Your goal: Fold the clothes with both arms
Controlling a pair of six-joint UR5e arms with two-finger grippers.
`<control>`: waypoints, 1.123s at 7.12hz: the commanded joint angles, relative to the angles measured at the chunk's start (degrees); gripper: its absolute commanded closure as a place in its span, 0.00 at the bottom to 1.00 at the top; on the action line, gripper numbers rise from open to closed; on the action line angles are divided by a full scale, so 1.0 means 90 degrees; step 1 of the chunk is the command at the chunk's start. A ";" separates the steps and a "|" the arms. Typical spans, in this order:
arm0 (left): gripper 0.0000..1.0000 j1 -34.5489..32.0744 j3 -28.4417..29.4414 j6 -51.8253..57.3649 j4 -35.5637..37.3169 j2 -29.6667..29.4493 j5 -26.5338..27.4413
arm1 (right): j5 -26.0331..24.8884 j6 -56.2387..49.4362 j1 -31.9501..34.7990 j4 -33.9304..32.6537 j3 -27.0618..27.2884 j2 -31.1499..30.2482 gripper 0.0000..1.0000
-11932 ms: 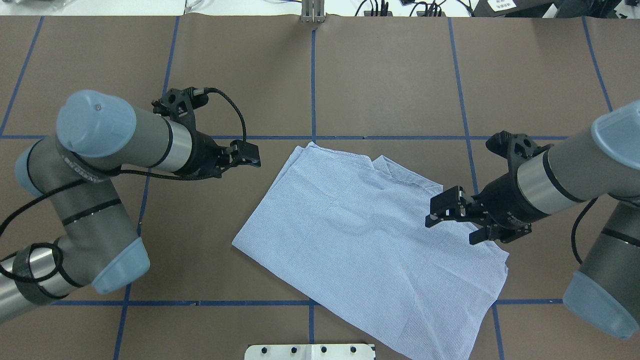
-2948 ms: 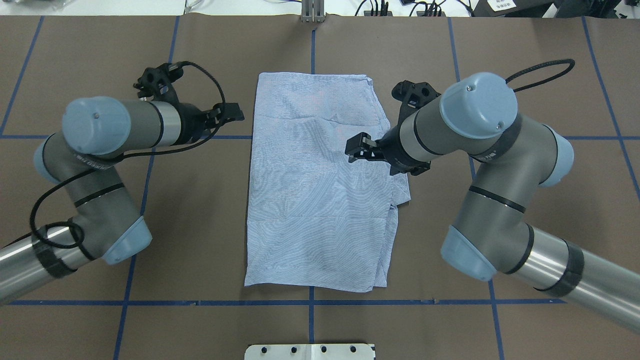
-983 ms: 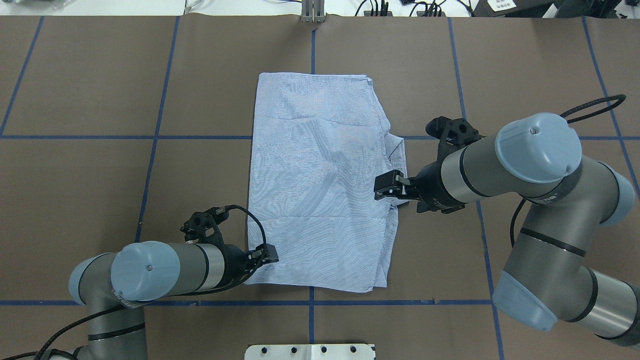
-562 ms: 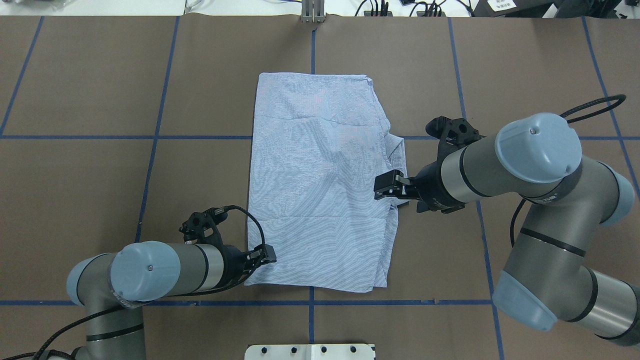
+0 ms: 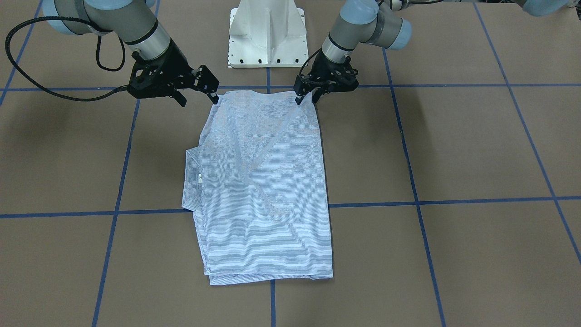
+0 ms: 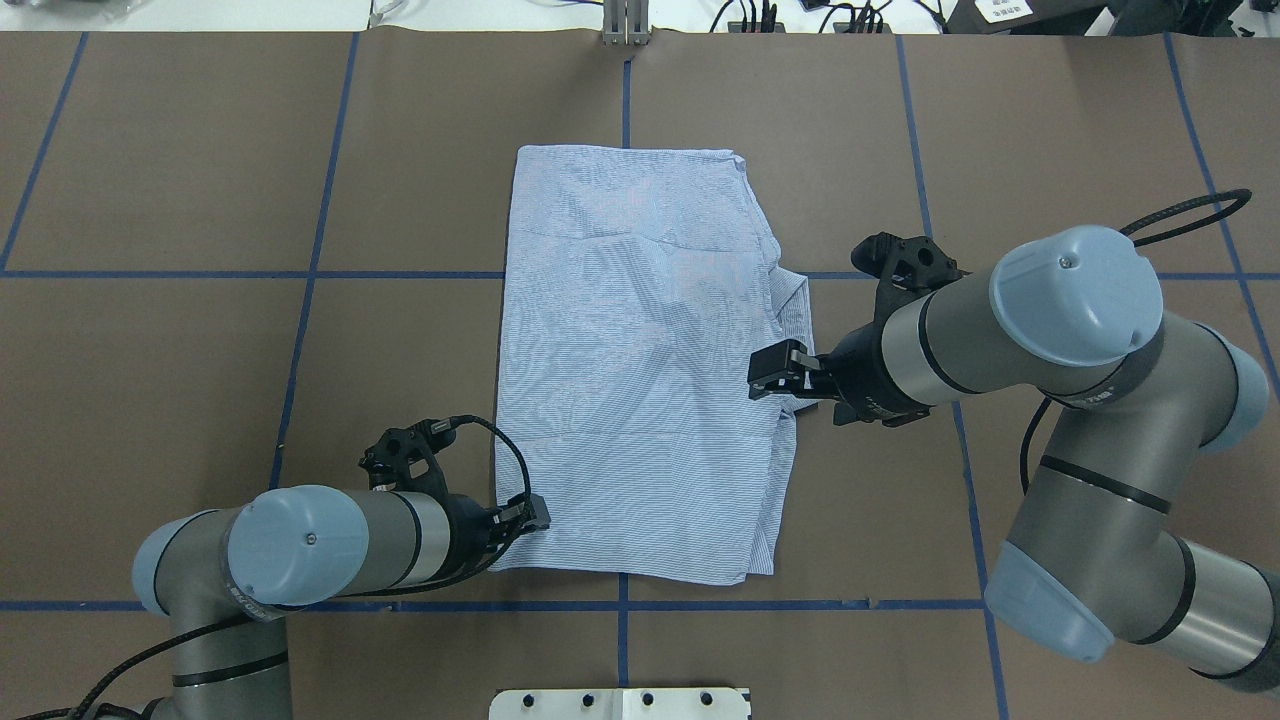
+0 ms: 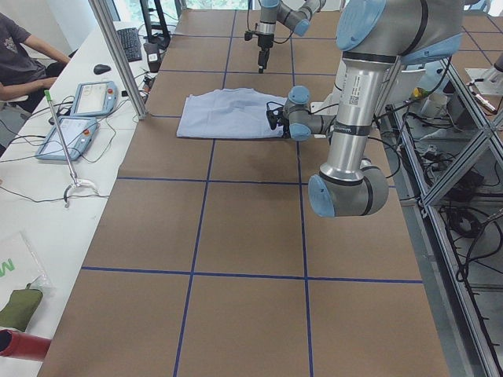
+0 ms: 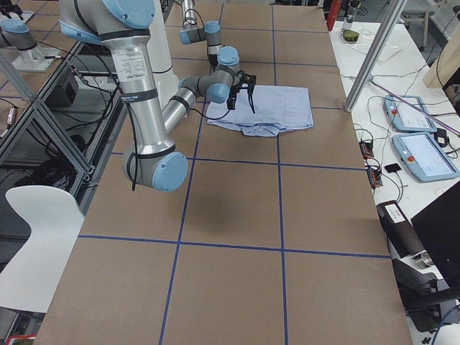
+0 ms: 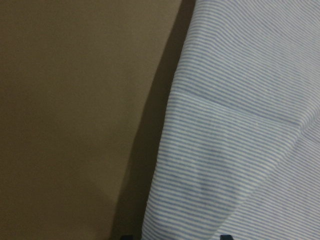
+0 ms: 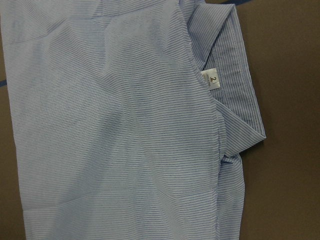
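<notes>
The light blue striped shirt (image 6: 640,370) lies folded into a long rectangle on the brown table. Its collar (image 6: 795,300) pokes out on the right side, and the white tag (image 10: 213,80) shows in the right wrist view. My left gripper (image 6: 538,517) is low at the shirt's near left corner and open. In the left wrist view the shirt's edge (image 9: 170,150) runs between its fingertips. My right gripper (image 5: 198,97) hangs open above the shirt's right side, near its upper left corner in the front-facing view, holding nothing.
The white pedestal base (image 5: 267,32) stands at the table's near edge behind the shirt. Blue tape lines (image 6: 300,274) grid the brown table. A side bench holds tablets (image 7: 94,98), where a person (image 7: 20,55) sits. A white chair (image 8: 36,237) stands off the table.
The shirt went from lying diagonal to straight. Both arms then drew back toward the robot. In the last second the left gripper barely moved at the near left corner; the right stayed still.
</notes>
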 commanded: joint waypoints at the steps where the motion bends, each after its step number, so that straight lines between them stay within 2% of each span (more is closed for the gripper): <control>1: 0.34 0.0036 -0.0078 0.0000 0.0151 -0.0017 0.0000 | 0.0000 0.0000 0.0008 0.0002 -0.0003 -0.0017 0.00; 3: 0.34 0.0134 -0.0302 0.0000 0.0492 -0.0008 -0.0010 | 0.0000 0.0000 0.0008 -0.0008 -0.0003 -0.0017 0.00; 8: 0.34 0.0212 -0.0244 0.0000 0.0717 -0.0017 -0.0010 | -0.0010 0.0000 0.0018 -0.0008 -0.0003 -0.0017 0.00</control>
